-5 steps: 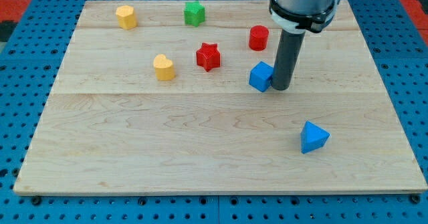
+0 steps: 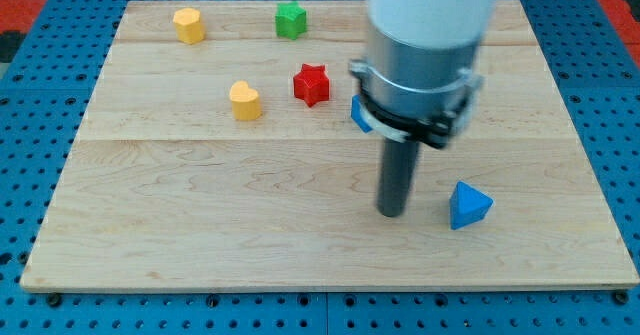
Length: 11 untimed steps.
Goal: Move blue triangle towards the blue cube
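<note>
The blue triangle (image 2: 468, 205) lies on the wooden board (image 2: 200, 215) at the view's lower right. My tip (image 2: 391, 213) is moving low over the board just left of it, a small gap apart. The blue cube (image 2: 359, 114) sits above, near the board's middle, mostly hidden behind the arm's grey collar; only its left edge shows.
A red star (image 2: 311, 84) and a yellow heart-shaped block (image 2: 245, 101) lie left of the cube. A yellow block (image 2: 188, 24) and a green block (image 2: 291, 20) sit near the board's top edge. The arm hides the red cylinder's spot.
My tip moved from beside the blue cube's right side down toward the view's bottom, now left of the blue triangle. The arm now covers the red cylinder and most of the cube.
</note>
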Available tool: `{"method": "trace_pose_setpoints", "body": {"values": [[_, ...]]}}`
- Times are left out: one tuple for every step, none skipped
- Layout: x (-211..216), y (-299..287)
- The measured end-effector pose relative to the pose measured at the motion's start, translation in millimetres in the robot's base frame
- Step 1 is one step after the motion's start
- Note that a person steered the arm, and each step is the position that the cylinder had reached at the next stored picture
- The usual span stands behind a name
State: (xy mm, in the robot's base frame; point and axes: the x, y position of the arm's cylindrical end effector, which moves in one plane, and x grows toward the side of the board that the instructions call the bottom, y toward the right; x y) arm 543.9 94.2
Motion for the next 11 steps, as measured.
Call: {"method": "trace_pose_setpoints", "body": {"values": [[-1.7, 41.8], [2.3, 70.6], [43.8, 81.8], [22.3, 124.7], [-18.6, 141.1], [-18.2, 161.6], [17.8, 163.5], [38.1, 126.4], [-3.9, 95.9], [-52.9, 83.9], [-91.5, 72.2]]}}
